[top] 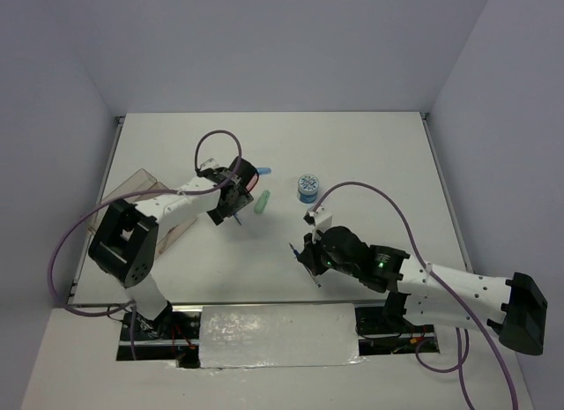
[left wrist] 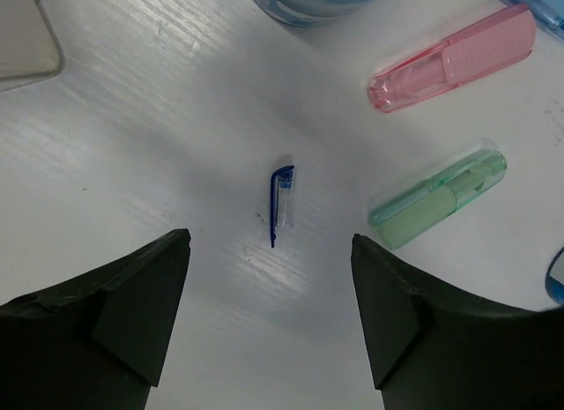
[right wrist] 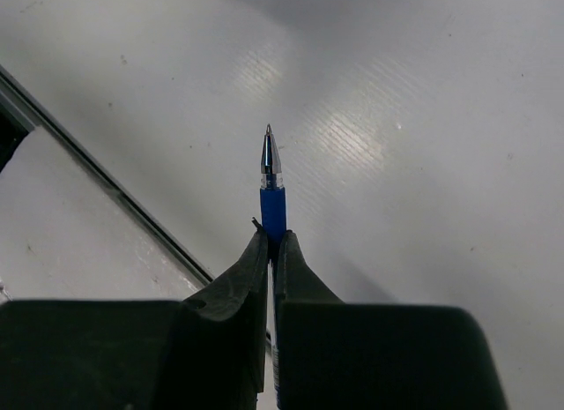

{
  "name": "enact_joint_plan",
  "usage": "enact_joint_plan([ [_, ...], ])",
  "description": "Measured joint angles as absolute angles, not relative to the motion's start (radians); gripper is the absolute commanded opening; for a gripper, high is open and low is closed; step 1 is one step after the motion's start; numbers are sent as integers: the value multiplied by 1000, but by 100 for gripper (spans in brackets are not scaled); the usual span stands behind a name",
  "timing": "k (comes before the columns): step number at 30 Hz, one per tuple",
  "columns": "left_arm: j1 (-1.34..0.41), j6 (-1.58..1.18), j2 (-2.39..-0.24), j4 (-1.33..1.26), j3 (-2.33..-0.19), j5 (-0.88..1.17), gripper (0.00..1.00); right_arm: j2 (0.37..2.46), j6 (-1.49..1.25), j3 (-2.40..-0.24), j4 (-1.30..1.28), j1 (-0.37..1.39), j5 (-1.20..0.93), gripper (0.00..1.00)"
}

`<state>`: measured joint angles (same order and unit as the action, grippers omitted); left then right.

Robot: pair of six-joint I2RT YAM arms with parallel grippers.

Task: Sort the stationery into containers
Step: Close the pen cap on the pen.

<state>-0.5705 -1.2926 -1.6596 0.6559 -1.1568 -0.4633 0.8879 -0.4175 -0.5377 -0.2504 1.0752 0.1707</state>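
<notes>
Right tool (right wrist: 271, 241) pinching blue pen (right wrist: 272, 207); left tool (left wrist: 270, 242) spread (tray (top: 134, 186) contents unclear).

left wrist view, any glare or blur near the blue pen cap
Left wrist view: glare patch on the white table just below the small blue-and-clear pen cap, which is sharp. Right wrist view: glare streaks beyond the blue pen, tip sharp.

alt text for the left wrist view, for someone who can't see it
A small blue pen cap lies on the white table, framed by the two black fingers of the open left gripper. To its right lie a pink capsule and a green capsule, not touching.
</notes>
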Motion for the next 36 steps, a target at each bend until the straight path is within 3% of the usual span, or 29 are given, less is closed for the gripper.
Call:
enact_joint_plan([
  [12,-575,-1338,-1863,749,-1323,-451,73,886,-418,-494,-239,1076,167,0],
  [23,-582,-1367,-1925,794,-1335,-445,70,824,-418,-463,-232,1076,167,0],
  [28,-582,-1371,-1942,781,-1336,-440,50,821,-418,-463,-232,1076,163,0],
  [30,-582,-1373,-1939,760,-1325,-439,49,821,-418,-463,-232,1076,163,0],
  [32,-583,-1375,-1926,738,-1303,-442,41,819,-418,-463,-233,1076,163,0],
  [33,-583,-1375,-1921,731,-1295,-443,30,818,-418,-463,-232,1076,161,0],
  [35,-583,-1378,-1914,724,-1284,-444,18,817,-418,-463,-232,1076,158,0],
  [36,-583,-1373,-1911,720,-1280,-444,4,817,-418,-463,-230,1076,154,0],
])
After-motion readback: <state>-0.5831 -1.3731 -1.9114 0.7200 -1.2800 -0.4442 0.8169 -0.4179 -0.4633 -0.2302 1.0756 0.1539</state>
